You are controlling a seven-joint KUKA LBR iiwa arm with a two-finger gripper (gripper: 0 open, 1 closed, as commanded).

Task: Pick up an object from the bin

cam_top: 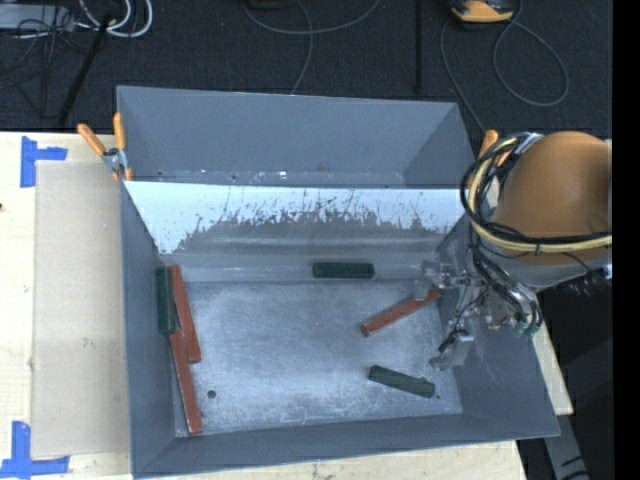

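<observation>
My gripper (444, 315) is low at the bin's right side, open, with one fingertip toward the back wall and the other toward the front. A reddish-brown stick (400, 313) lies slanted on the floor. Its right end reaches in between my fingers, close to the rear one; I cannot tell whether they touch. A dark green bar (402, 381) lies just in front of and left of my gripper. Another dark green bar (343, 269) rests along the foot of the back wall.
Along the left wall lie a dark green bar (163, 300) and two long reddish-brown sticks (185, 320) end to end. The arm's orange dome and cables hang over the right rim.
</observation>
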